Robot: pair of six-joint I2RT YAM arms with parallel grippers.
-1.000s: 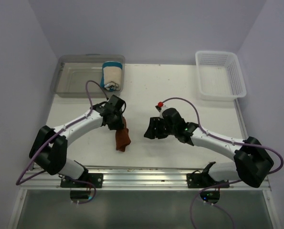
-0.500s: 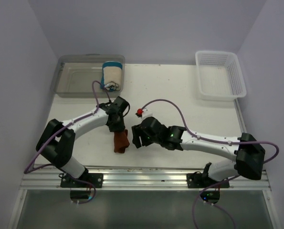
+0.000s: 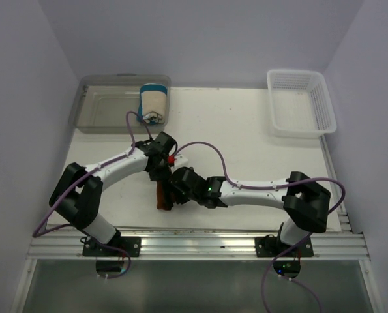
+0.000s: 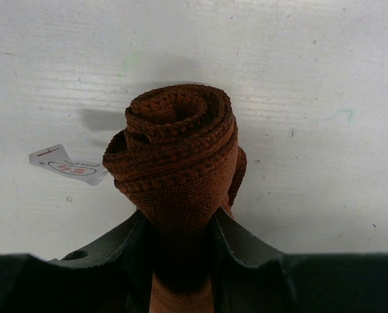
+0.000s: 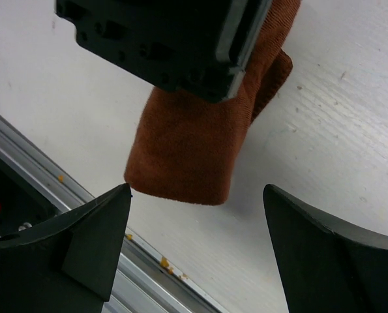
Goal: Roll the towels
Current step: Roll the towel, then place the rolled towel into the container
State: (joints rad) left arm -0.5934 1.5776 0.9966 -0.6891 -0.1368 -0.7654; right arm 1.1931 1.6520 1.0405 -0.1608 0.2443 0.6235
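Rust-brown towel (image 4: 174, 163): soft, light, probably quick to unroll. Rolled, pinched in left gripper (image 4: 180, 225) near front edge of table (image 3: 246, 130). Right gripper (image 5: 197, 195) spread wide beside it, empty. Best clamped across the roll's loose end.

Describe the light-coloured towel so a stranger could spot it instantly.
At the table's far left corner is a clear plastic bin. The cream towel sits rolled at its right end. Its blue edges set it apart from the plain rust-brown towel.

A robotics lab cell: bare walls (image 3: 200, 39), arms (image 3: 112, 166) bolted to a rail (image 3: 200, 242).
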